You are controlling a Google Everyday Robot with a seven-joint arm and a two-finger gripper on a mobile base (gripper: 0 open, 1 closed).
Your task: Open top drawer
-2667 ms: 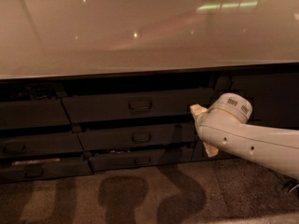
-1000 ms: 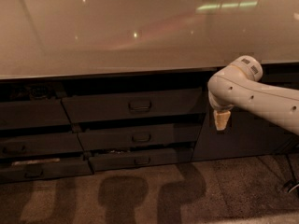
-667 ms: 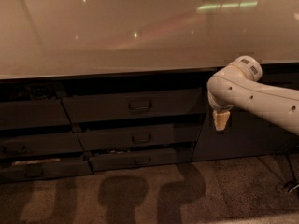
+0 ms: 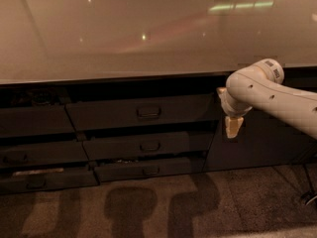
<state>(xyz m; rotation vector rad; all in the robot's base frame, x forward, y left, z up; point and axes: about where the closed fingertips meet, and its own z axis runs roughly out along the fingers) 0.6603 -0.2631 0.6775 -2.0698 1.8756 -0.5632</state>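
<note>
Arm [image 4: 280, 97] lifted, claw [image 4: 233, 127] now points down rt of top drawer [image 4: 114, 114].

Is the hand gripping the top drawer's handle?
No, the hand hangs in front of the cabinet door, to the right of the top drawer and clear of its handle.

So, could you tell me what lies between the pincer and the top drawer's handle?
Camera view: only bare front of the top drawer; the pincer hangs right of it.

Arm [image 4: 277, 95] cut by right edge (jaws beside top drawer [image 4: 109, 114]).
</note>
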